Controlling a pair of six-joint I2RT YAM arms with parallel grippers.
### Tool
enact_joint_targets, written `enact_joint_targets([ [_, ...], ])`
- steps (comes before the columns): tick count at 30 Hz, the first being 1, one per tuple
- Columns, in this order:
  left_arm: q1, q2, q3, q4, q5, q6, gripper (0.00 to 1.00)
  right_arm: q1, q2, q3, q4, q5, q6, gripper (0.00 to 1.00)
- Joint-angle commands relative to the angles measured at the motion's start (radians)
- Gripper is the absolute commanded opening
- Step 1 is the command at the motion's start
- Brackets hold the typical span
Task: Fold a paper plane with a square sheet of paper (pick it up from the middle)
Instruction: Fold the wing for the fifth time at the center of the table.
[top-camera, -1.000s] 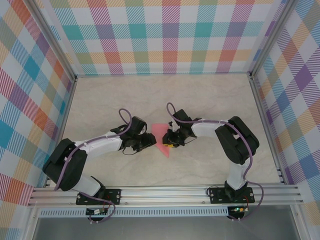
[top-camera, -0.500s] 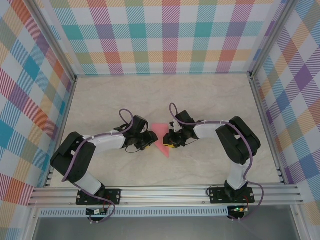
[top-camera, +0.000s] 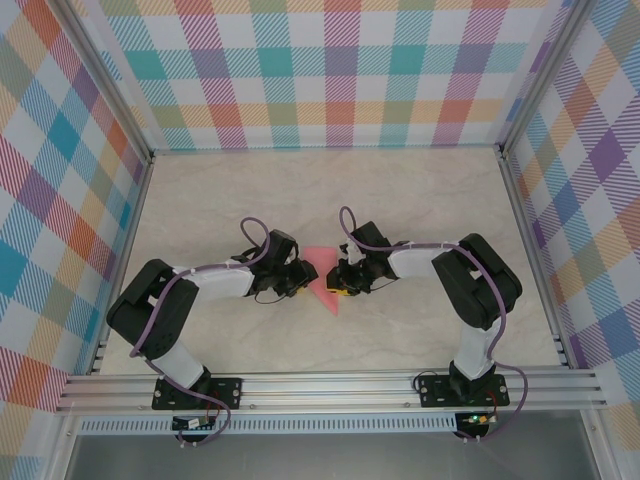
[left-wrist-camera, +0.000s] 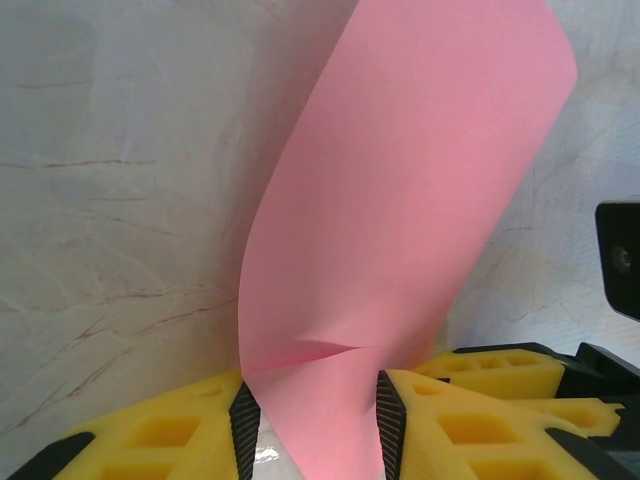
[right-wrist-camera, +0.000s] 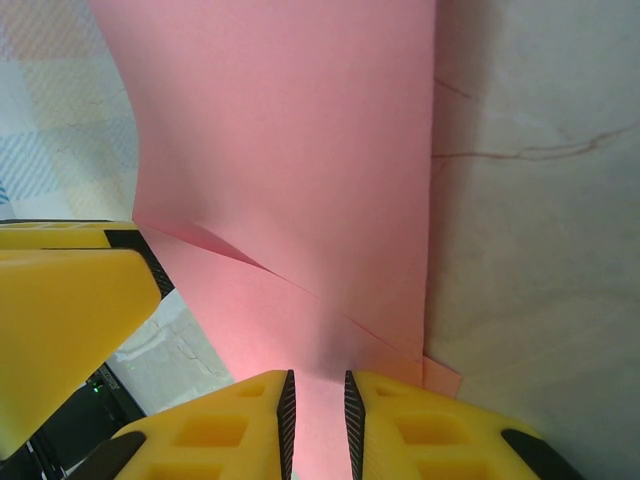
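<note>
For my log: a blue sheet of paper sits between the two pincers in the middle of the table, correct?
Not blue. The sheet of paper is salmon pink, as the top external view shows. It does sit between the left pincer and the right pincer in the middle of the table.

We record the following.

- One pale beige, marble-patterned tabletop (top-camera: 420, 200), faintly veined in grey, filling the middle of the top view.
- Three panel walls printed in multicoloured plaid:
  - back wall (top-camera: 330, 70) along the upper edge;
  - left wall (top-camera: 50, 200) down the left side;
  - right wall (top-camera: 600, 200) down the right side.
- Two silver aluminium uprights, at upper left (top-camera: 100, 80) and upper right (top-camera: 555, 70).
- One silver slotted aluminium rail (top-camera: 330, 385) across the bottom, with a plain grey strip (top-camera: 330, 455) beneath it.
- Light is even and diffuse, and we see only soft shadows.
</note>
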Motion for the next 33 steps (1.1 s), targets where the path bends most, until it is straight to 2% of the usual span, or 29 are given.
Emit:
enact_joint_targets([
  [1, 0.016, 0.022, 0.011, 0.026, 0.012, -0.019, 0.38, -0.009, -0.002, -0.040, -0.054, 0.049, 0.003, 0.23],
  [8, 0.016, 0.021, -0.001, 0.064, 0.020, -0.028, 0.38, -0.014, -0.006, -0.050, -0.042, 0.049, 0.013, 0.24],
  [15, 0.015, 0.027, -0.010, 0.117, 0.035, -0.026, 0.30, -0.020, -0.010, -0.060, -0.020, 0.038, 0.023, 0.24],
  [21, 0.015, 0.025, -0.012, 0.144, 0.058, -0.012, 0.28, -0.026, -0.025, -0.071, 0.006, 0.039, 0.038, 0.25],
  [26, 0.014, 0.030, -0.006, 0.108, 0.057, 0.020, 0.18, -0.029, -0.061, -0.078, 0.020, 0.048, 0.037, 0.27],
  [33, -0.006, 0.012, 0.031, 0.014, 0.024, 0.044, 0.02, -0.029, -0.207, -0.118, -0.001, 0.132, -0.006, 0.38],
])
